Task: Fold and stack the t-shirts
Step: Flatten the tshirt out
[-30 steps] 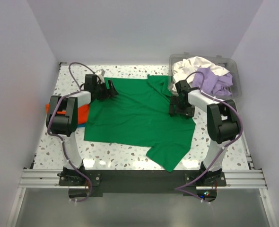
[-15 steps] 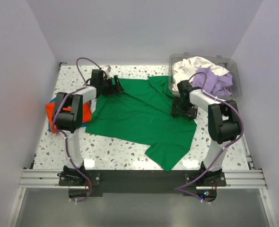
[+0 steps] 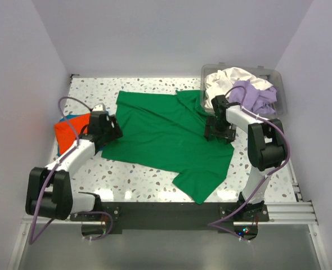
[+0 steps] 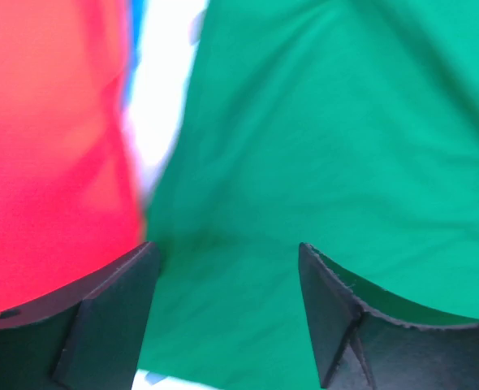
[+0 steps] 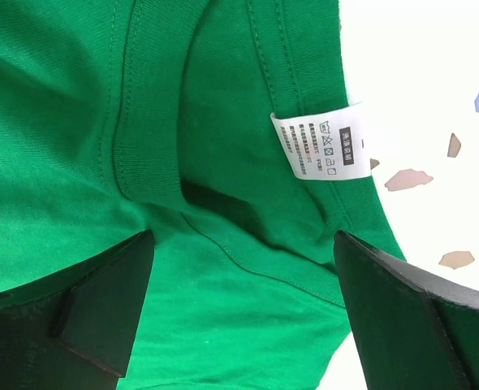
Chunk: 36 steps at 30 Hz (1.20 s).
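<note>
A bright green t-shirt (image 3: 166, 135) lies spread across the middle of the table, one sleeve trailing toward the near edge. My left gripper (image 3: 112, 130) hovers open over its left edge, green cloth (image 4: 321, 138) showing between the fingers (image 4: 118, 301). Just to the left lies a folded orange t-shirt (image 3: 70, 130) (image 4: 53, 146) with a blue edge (image 4: 134, 49) under it. My right gripper (image 3: 219, 134) (image 5: 241, 236) stands open over the green shirt's collar (image 5: 154, 122), beside its white care label (image 5: 321, 145). White (image 3: 233, 79) and lavender (image 3: 256, 97) t-shirts are piled in the bin.
A clear plastic bin (image 3: 278, 76) stands at the back right corner, next to my right arm. Speckled tabletop (image 3: 132, 177) shows along the near edge and at the back left. Pale walls close in the table on three sides.
My left arm has swung from the shirt's back left corner to its left edge beside the orange shirt, jaws slightly narrower. That corner now lies flat. The right gripper has barely moved.
</note>
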Available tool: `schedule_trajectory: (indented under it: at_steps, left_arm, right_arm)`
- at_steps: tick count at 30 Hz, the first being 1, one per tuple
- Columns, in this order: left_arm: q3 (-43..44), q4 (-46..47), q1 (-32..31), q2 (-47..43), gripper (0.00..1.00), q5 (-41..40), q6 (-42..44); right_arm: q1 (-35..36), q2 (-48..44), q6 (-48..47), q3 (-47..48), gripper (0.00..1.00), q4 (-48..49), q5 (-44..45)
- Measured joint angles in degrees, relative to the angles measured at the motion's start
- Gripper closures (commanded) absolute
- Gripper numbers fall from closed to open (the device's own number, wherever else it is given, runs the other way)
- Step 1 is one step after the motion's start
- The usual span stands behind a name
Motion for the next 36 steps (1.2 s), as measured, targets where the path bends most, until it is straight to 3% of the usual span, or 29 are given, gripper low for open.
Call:
schedule_trajectory:
  at_steps: [10,18,32,34,36]
  left_arm:
    - [-9.64,-4.11,10.6,-4.26,0.51,-4.28,-1.79]
    - [-11.85,-5.51,10.97,-6.58,0.58,-3.87,-1.79]
    - [-15.3,-7.54,10.97,-9.38,0.6,-1.38,-1.84]
    - [-15.61,-7.13,10.97,-8.79,0.65,-1.18,-1.84]
    - [-15.72,-6.19,10.97,-8.39,0.76,-0.9,-1.92]
  right_arm:
    - [0.0,0.0,0.24,-0.15,0.05,-0.02,-0.94]
    - [0.0,-0.02,0.66,-0.81,0.05,-0.07,-1.11]
    - [0.0,-0.04,1.05,-0.9,0.05,-0.04,-1.14]
    - [0.0,-0.04,1.05,-0.9,0.05,-0.07,-1.14]
    - [0.0,-0.04,1.05,-0.9,0.05,-0.04,-1.16]
